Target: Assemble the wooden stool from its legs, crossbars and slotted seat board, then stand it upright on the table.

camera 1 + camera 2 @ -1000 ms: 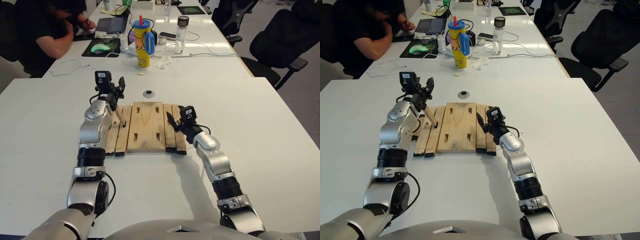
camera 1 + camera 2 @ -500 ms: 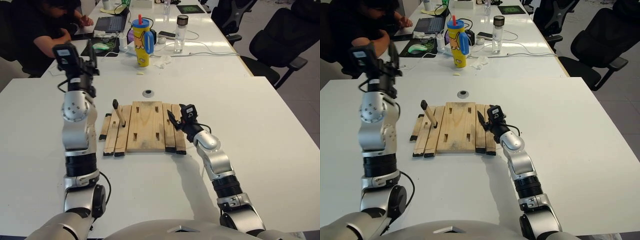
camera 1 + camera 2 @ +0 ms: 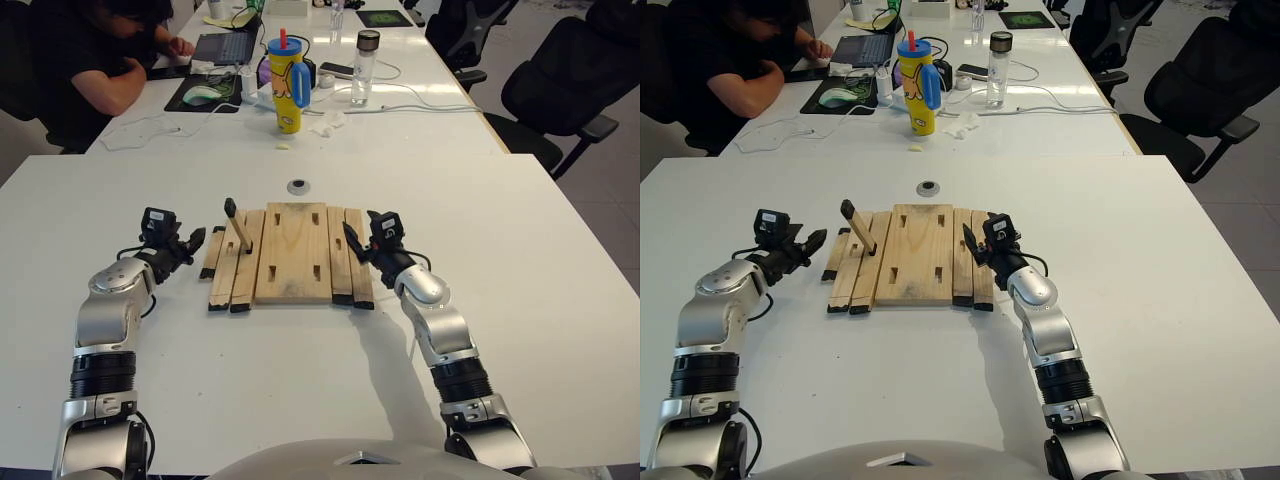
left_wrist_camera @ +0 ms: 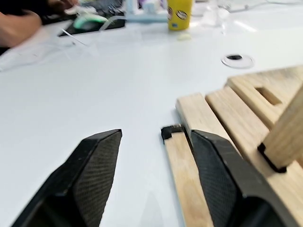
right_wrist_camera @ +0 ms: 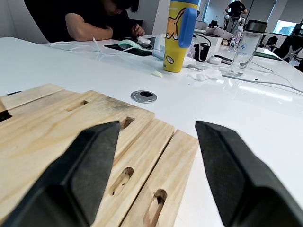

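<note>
Seat board (image 3: 292, 252) lies flat between two low arms — left pincer (image 3: 188, 244) and right pincer (image 3: 354, 242) both gape.

No legible text, numbers or signs, yellow cup (image 5: 176, 35) bearing a cartoon figure

The left arm sits low on the left side, elbow bent and forearm angled toward the far right. The left gripper (image 3: 189, 244) has its two fingers (image 4: 97, 165) spread wide apart. The right arm stretches forward from the near side, forearm angled toward the far left, and the right gripper (image 3: 352, 241) is held low with its fingers (image 5: 90, 161) likewise parted.
</note>
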Robot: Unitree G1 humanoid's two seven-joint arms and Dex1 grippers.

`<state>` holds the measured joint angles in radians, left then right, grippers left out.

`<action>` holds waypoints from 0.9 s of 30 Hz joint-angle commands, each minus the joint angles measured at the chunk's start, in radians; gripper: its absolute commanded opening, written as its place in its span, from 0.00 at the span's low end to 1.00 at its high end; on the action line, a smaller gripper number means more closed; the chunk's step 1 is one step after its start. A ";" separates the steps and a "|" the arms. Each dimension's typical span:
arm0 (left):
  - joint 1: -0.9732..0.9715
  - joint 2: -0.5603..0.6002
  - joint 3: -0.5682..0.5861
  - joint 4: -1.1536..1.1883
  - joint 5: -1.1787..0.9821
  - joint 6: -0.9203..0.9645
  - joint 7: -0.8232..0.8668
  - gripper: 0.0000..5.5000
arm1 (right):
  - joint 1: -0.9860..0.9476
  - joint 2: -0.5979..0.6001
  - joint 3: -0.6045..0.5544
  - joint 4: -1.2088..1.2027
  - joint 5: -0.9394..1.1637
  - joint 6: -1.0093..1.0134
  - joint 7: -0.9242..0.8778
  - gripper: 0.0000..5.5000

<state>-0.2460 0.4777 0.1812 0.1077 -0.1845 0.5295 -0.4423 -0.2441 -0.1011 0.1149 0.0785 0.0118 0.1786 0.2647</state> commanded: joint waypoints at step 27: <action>-0.004 0.022 -0.107 0.215 0.040 0.221 0.000 0.29 | 0.003 0.016 -0.012 -0.023 -0.002 0.030 -0.047 0.54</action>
<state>-0.2943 0.4922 0.0915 0.2395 -0.1803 0.7109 -0.4659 -0.2251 -0.0908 0.1064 0.0529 0.0089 0.2010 0.2277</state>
